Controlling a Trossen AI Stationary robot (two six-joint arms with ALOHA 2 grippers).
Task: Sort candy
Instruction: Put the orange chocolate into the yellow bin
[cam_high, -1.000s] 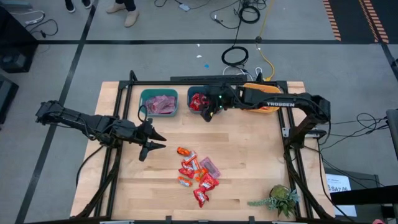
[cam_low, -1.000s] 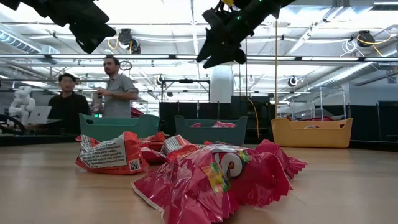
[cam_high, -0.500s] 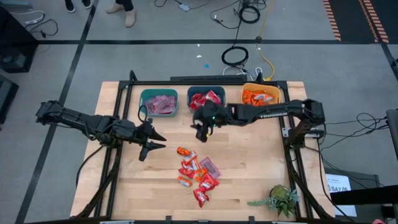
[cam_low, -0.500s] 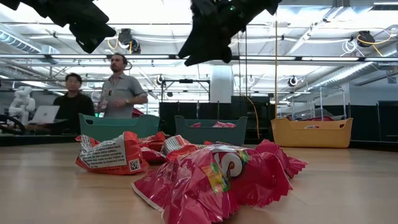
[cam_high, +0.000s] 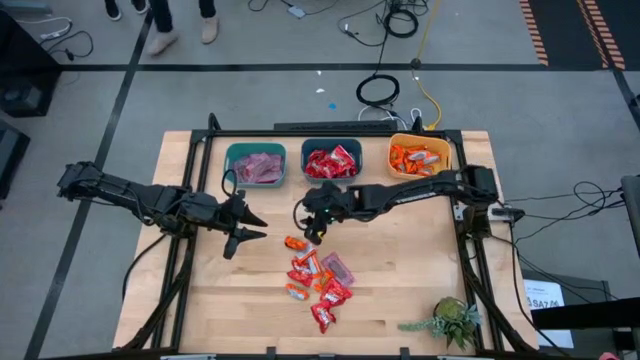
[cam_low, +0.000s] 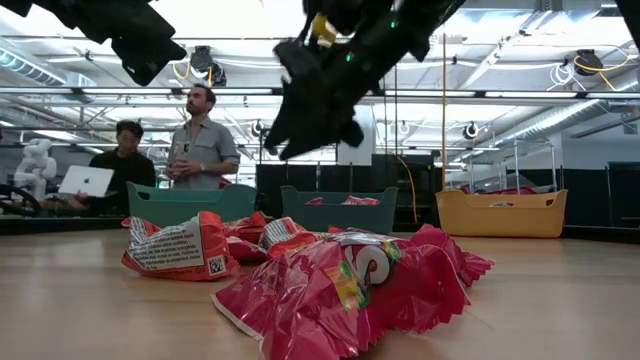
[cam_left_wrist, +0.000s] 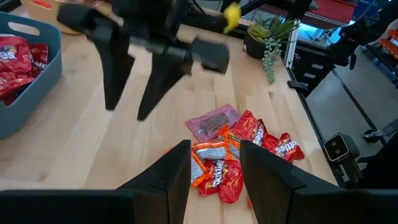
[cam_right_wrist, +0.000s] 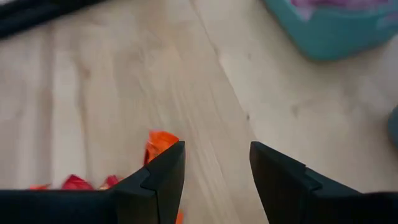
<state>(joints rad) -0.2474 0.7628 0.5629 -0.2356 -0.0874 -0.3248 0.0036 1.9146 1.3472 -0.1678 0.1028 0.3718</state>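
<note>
Just below the right claw (cam_high: 312, 226), parted and empty, lies the candy (cam_high: 318, 282) pile.

Overhead, table-level, two wrist views.

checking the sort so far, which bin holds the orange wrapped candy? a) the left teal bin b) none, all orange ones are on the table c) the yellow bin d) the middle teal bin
c: in the high view the yellow bin at the right end of the row holds orange candy, while the middle teal bin holds red and the left teal bin holds pinkish-mauve.
</note>
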